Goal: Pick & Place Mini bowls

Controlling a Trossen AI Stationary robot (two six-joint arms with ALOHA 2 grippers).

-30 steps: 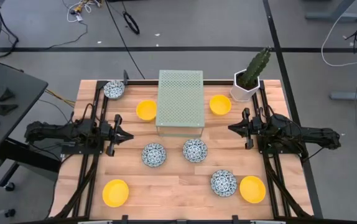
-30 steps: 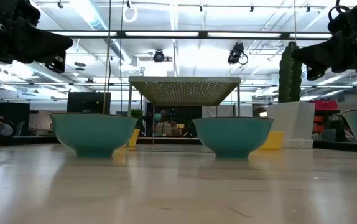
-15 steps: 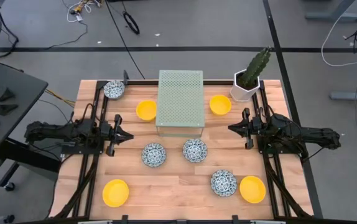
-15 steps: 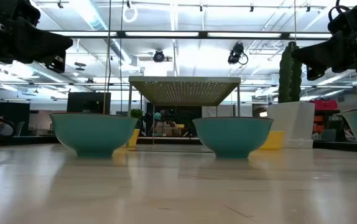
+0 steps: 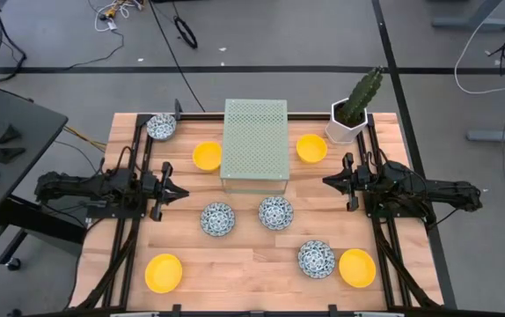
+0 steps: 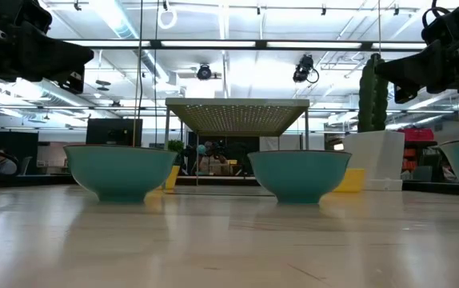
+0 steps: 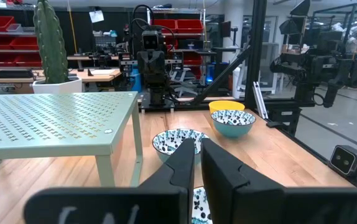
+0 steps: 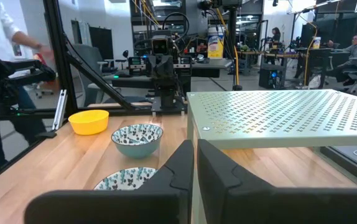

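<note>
Left arm lies level at frame's middle left, left gripper (image 5: 182, 191) pointing inward, fingers closed together. Right arm mirrors it at middle right, right gripper (image 5: 327, 181) likewise closed.

Yellow mini bowls (image 5: 163, 272), blue-patterned white mini bowls (image 5: 218, 218), pale green perforated rack (image 5: 254, 141), wooden table (image 5: 244, 269).

Evenly and brightly lit from overhead. Long ceiling light strips (image 6: 125, 20) glaring white in the low view, sheen spread across the wooden surface (image 6: 229, 240) nearest the camera, soft and out of focus there. Only faint, short shadows from above. Own dark fingers (image 7: 188, 168) blurred in the wrist views.
</note>
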